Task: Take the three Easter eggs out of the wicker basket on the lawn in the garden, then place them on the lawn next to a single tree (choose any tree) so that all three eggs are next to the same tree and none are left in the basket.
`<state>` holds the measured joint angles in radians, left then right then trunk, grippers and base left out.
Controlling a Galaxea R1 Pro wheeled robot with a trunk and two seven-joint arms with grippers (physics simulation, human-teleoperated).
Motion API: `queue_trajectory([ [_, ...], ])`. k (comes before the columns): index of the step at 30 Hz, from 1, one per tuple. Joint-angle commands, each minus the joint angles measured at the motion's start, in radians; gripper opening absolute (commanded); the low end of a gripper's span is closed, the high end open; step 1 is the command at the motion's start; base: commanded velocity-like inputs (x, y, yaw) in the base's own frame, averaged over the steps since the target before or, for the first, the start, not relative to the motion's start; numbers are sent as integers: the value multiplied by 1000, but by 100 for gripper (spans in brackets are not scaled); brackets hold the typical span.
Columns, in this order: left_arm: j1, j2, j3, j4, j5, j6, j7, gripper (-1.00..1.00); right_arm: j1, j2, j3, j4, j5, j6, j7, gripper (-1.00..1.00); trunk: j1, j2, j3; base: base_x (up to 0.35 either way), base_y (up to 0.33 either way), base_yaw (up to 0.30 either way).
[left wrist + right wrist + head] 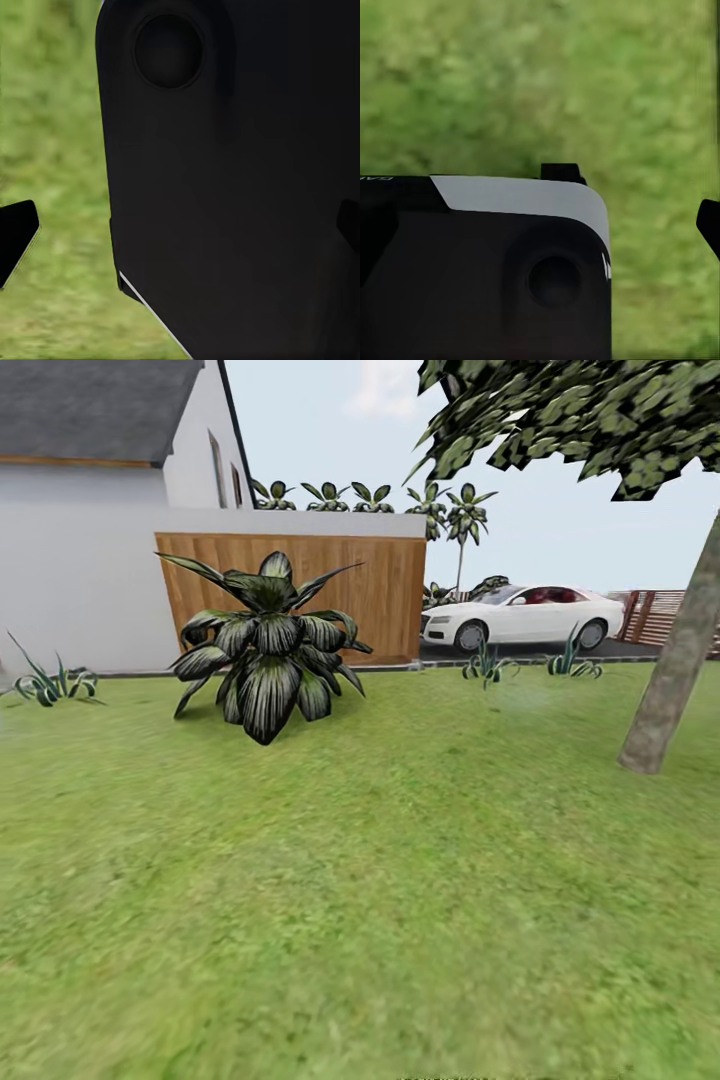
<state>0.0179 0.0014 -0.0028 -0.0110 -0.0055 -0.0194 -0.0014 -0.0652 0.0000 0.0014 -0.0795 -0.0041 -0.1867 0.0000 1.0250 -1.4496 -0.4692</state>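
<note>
I am looking out over the lawn (380,900), which is spreading green and patchy from my feet to the far kerb. Behind it the house (100,510) is rising at the left, with a wooden fence (385,590) joined to its white wall. The tree (675,670) is leaning up at the right edge, its pale mottled trunk rooted in the grass and its dark crown (580,410) hanging over the top of the head view. A white car (520,617) is sitting on the driveway beyond the grass, between the fence and the trunk. A big dark bush (268,650) is standing on the grass in front of the fence, well apart from the tree. Small spiky plants (487,665) are dotting the far edge of the grass, and another one (50,685) is sitting at the left. From the left wrist I am seeing a black part of the robot's body (240,187) close up against blurred grass, with dark finger tips (15,236) just poking in at the sides; I cannot tell how far the left gripper is open. The right wrist is showing a black and white body part (487,262) over grass and one dark tip (709,225); I cannot tell that gripper's opening either.
</note>
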Motion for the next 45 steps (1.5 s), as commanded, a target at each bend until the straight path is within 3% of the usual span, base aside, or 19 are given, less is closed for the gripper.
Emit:
queue_trajectory([
  [1, 0, 0, 0, -1, -1, -2, 0, 100, -1, 0, 0, 1, 0, -3, 0, 100, 0, 0, -1, 0, 0, -283],
  [45, 0, 0, 0, -1, -1, -2, 0, 100, -1, -1, -1, 3, -7, -2, 0, 100, 0, 0, -6, 0, 0, -278],
])
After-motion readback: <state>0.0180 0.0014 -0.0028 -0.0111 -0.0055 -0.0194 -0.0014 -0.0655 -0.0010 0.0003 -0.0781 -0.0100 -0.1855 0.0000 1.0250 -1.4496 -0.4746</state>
